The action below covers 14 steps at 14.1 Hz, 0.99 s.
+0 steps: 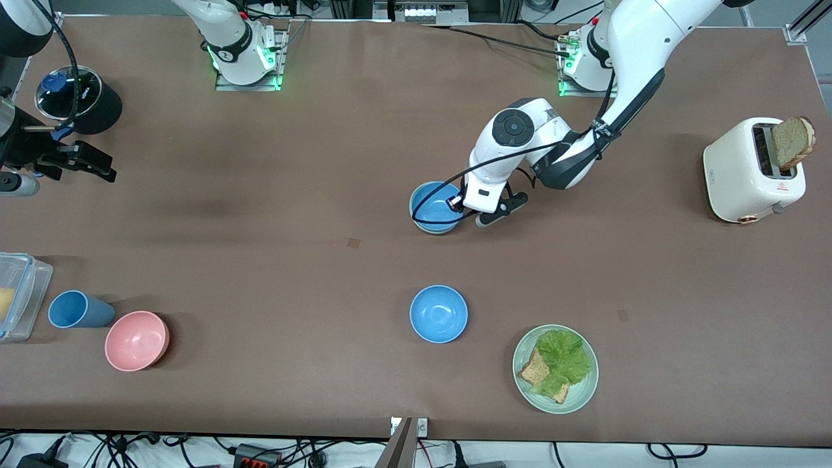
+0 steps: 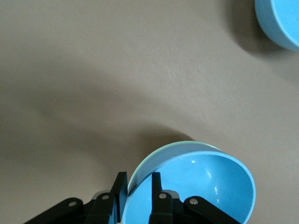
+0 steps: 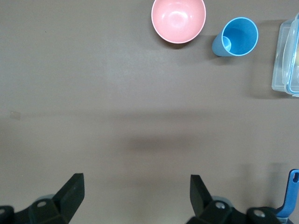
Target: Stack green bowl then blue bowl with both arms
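A blue bowl (image 1: 434, 207) sits near the table's middle. In the left wrist view this blue bowl (image 2: 196, 186) is nested in the pale green bowl (image 2: 159, 157), of which only the rim shows. My left gripper (image 1: 465, 209) is at the bowl's edge toward the left arm's end. In the left wrist view the left gripper (image 2: 138, 176) is opening at the rim, one finger inside and one outside. A second blue bowl (image 1: 439, 313) stands alone, nearer the front camera. My right gripper (image 1: 91, 164) is open and empty over bare table at the right arm's end.
A pink bowl (image 1: 136, 340), a blue cup (image 1: 77, 309) and a clear plastic box (image 1: 19, 292) stand at the right arm's end. A pale green plate (image 1: 572, 396) holds lettuce and toast. A white toaster (image 1: 747, 175) holds bread. A black container (image 1: 81, 97) stands by the right gripper.
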### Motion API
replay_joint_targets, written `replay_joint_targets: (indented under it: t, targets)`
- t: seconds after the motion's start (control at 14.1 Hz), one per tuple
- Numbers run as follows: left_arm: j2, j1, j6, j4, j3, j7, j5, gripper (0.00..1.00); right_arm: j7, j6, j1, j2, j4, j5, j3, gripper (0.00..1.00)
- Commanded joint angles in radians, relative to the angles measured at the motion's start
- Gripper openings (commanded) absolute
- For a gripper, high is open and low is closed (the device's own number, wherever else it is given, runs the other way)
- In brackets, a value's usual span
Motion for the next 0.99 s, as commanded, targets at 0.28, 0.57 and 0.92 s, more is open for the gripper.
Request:
replay_joint_targets:
  t: [0.28, 0.57, 0.92]
  targets:
    - [-0.004, 0.027, -0.162, 0.105, -0.020, 0.049, -0.047, 0.31, -0.016, -0.005, -0.003, -0.003, 0.007, 0.009, -0.001, 1.00]
    - [-0.004, 0.183, -0.324, 0.188, -0.111, 0.228, -0.106, 0.37, -0.015, -0.005, -0.002, -0.003, 0.006, 0.009, -0.001, 1.00]
    - [-0.006, 0.297, -0.525, 0.308, -0.146, 0.520, -0.110, 0.72, -0.015, -0.006, -0.002, -0.003, 0.007, 0.009, -0.001, 1.00]
